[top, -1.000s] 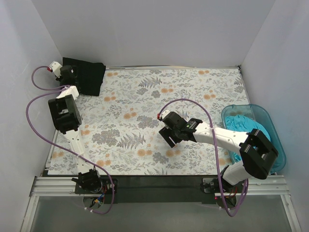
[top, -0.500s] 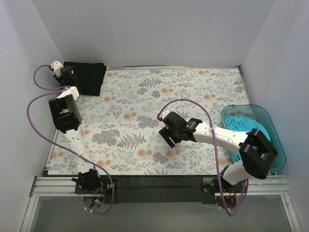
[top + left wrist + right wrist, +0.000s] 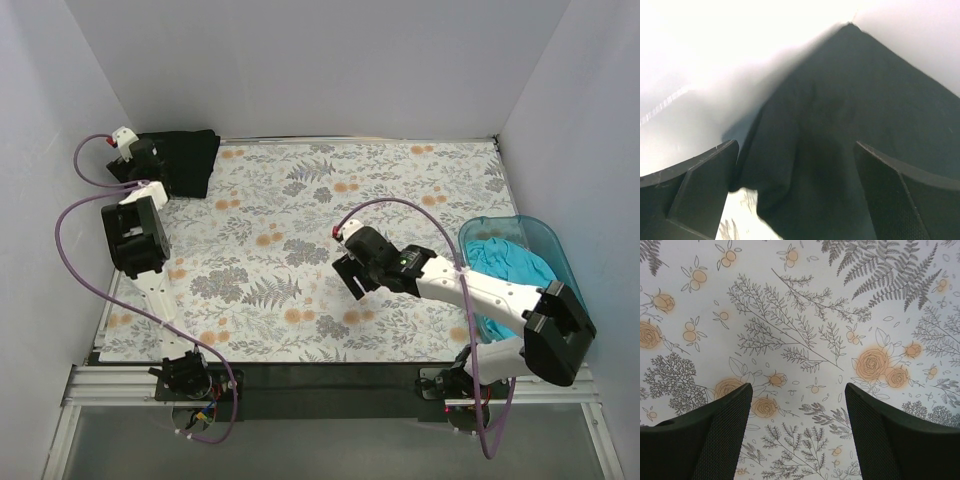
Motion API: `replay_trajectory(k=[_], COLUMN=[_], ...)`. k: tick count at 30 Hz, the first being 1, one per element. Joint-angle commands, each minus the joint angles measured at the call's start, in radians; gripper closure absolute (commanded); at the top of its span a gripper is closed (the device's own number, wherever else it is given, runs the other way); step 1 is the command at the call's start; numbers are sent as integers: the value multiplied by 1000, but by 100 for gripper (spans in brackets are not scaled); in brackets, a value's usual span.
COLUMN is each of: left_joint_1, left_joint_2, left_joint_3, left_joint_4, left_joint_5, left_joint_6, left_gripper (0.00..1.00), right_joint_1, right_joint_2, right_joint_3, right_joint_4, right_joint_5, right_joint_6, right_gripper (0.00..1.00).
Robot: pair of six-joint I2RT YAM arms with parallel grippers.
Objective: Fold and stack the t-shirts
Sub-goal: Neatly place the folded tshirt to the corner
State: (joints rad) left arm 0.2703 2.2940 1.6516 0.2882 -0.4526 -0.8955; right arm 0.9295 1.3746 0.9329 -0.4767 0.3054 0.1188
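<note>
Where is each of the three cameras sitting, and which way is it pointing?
Top external: above and behind the arm bases, looking down at the floral table cloth. Both arms show: left gripper at the black t-shirt, right gripper mid-table.
Left wrist: on the left arm, looking past its spread fingers at the black t-shirt.
Right wrist: on the right arm, looking down between its spread fingers at bare cloth.
Shared: the top and left wrist views both show the black t-shirt.
</note>
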Motion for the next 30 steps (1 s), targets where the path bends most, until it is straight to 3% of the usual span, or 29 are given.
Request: replay_trajectory(k=[1,10,15,24,30], left_joint_1=[-23,-25,-26,-28,-65], left_joint_2=[-142,-324,-438,-800,-1051], left_joint_3=[-47,-110,-160,-410,-460], left_joint_4=[-18,-90,-198,-326,-520], left_joint_5=[-4,-41,26,429,607], left_joint_6=[6,-16,-71,-246,-283], left_gripper=[8,5,5,5,5], right_joint_1=[-4,-6,-8,-12,-14], right_joint_2=[-74,-250,-353,-496,-554], right_joint_3=[20,-3,-5,7,32], right_joint_4=[-19,-51,-71,-89,-99], right_joint_5=[58,115,139,236,291], right_joint_6=[38,111,140,160,140], right_gripper=[31,31,30,18,9])
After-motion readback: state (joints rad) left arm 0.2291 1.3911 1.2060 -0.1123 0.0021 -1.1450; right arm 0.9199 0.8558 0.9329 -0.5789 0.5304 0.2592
